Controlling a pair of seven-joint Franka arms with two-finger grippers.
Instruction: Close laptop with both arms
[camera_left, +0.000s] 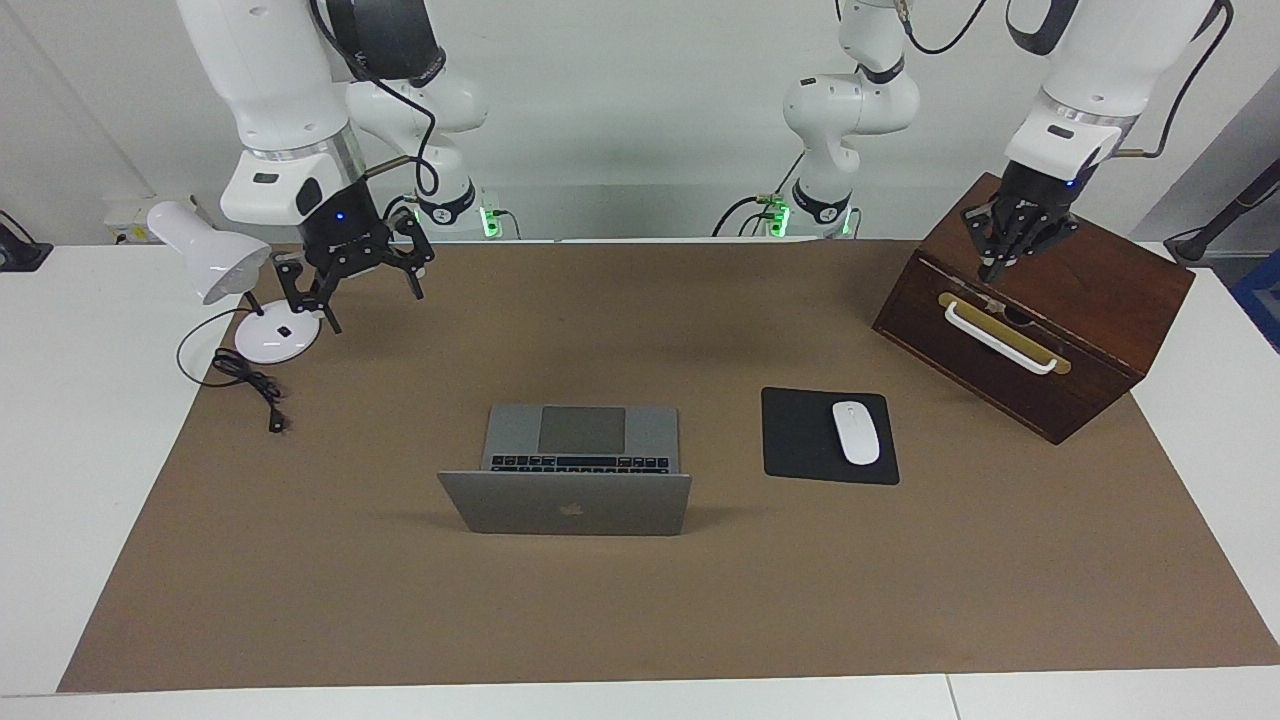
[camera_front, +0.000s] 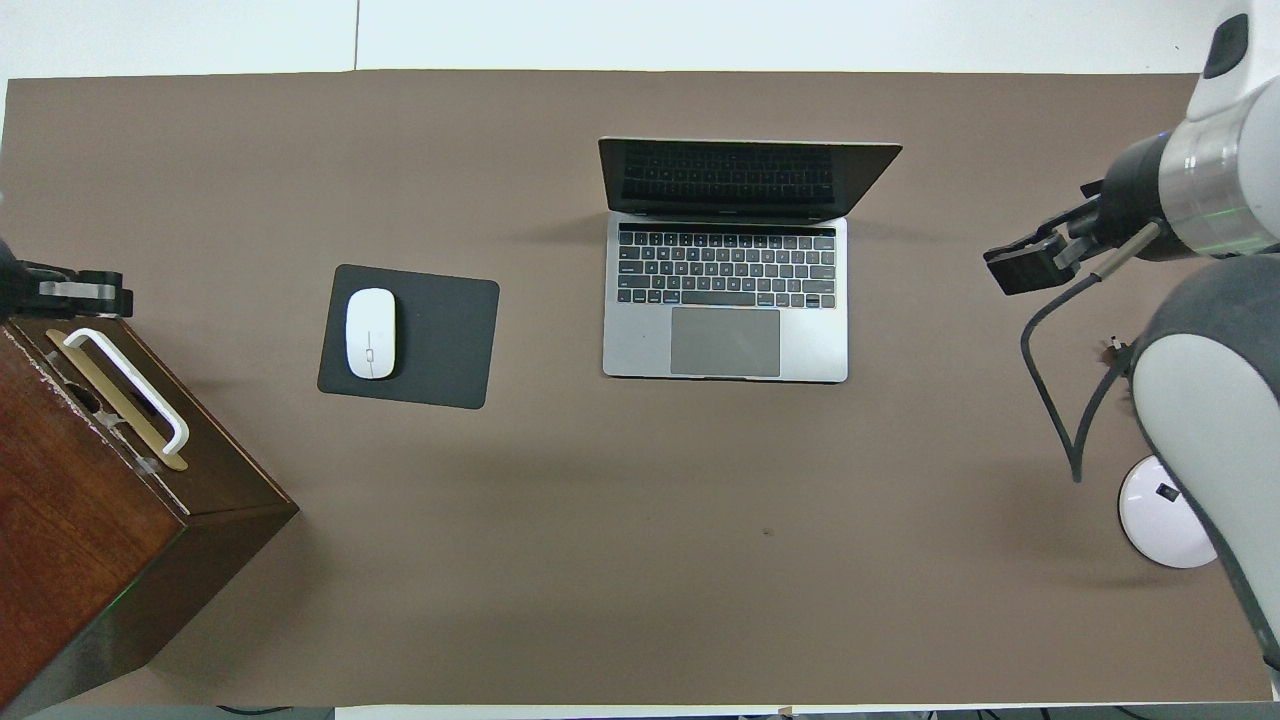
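So the laptop (camera_left: 566, 480) sat open in the middle of the brown mat (camera_left: 640, 600), lid up with the apple logo facing away from the robots, keyboard and trackpad on the robots' side. Neither arm was touching it.

Right gripper (camera_left: 352, 285) was up in the air over the mat, right by the white desk lamp (camera_left: 232, 290) at the right arm's end of the table, fingers spread wide and holding nothing. Left gripper (camera_left: 1012, 250) hung over the top of the dark wooden box (camera_left: 1100, 310) at the left arm's end; its fingers looked bunched together, but I honestly couldn't tell if they were fully clenched.

Black mouse pad (camera_left: 800, 435) with a white mouse (camera_left: 856, 432) on it lay beside the laptop, toward the box. Lamp's black cable (camera_left: 245, 378) was coiled on the mat's edge.
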